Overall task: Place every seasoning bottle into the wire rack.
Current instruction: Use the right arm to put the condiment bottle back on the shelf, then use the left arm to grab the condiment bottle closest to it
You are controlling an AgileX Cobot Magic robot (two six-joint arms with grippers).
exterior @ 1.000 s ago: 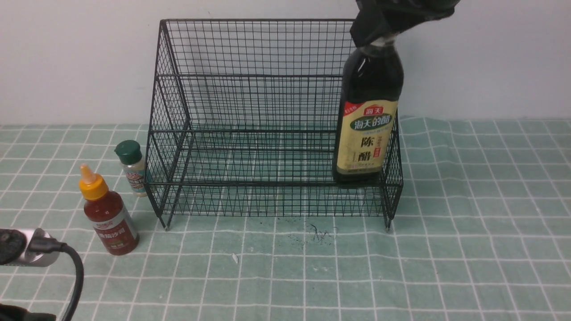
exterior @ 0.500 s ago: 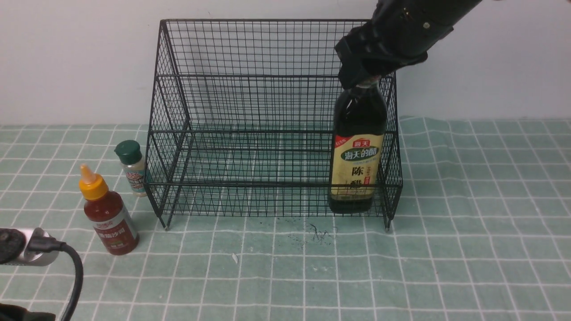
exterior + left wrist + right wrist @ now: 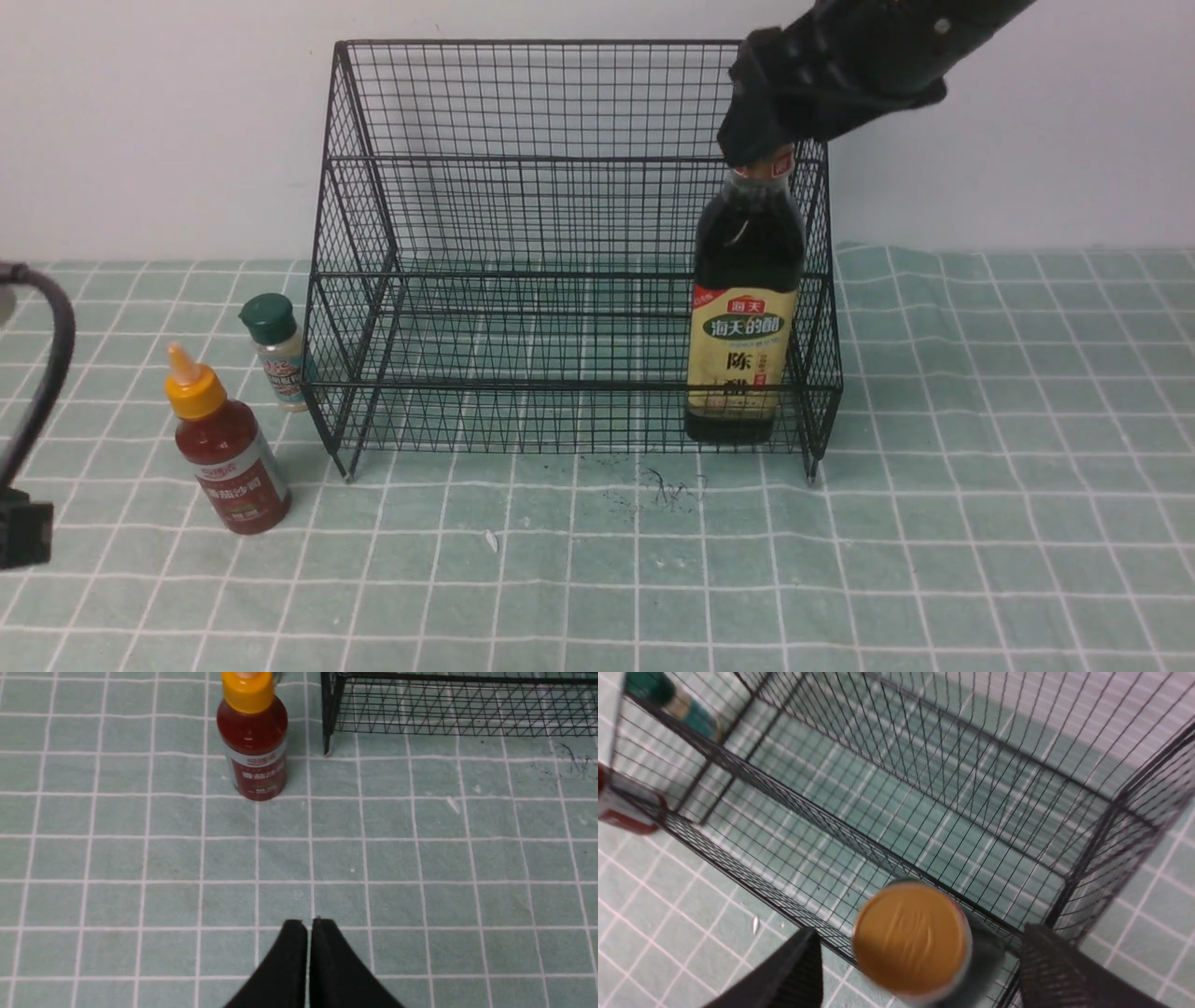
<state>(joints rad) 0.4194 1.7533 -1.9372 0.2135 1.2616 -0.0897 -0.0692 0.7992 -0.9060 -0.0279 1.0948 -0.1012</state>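
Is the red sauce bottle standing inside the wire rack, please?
No, the red sauce bottle stands on the cloth, left of the wire rack.

Light even, diffuse, fairly bright; faint soft shadow beneath wire rack (image 3: 560, 385) on tablecloth (image 3: 980, 523). Front and left wrist views sharp. Right wrist view motion-smeared: vinegar bottle (image 3: 911, 938) cap soft, rack wires streaked. Right arm (image 3: 868, 65) underexposed, near-black silhouette.
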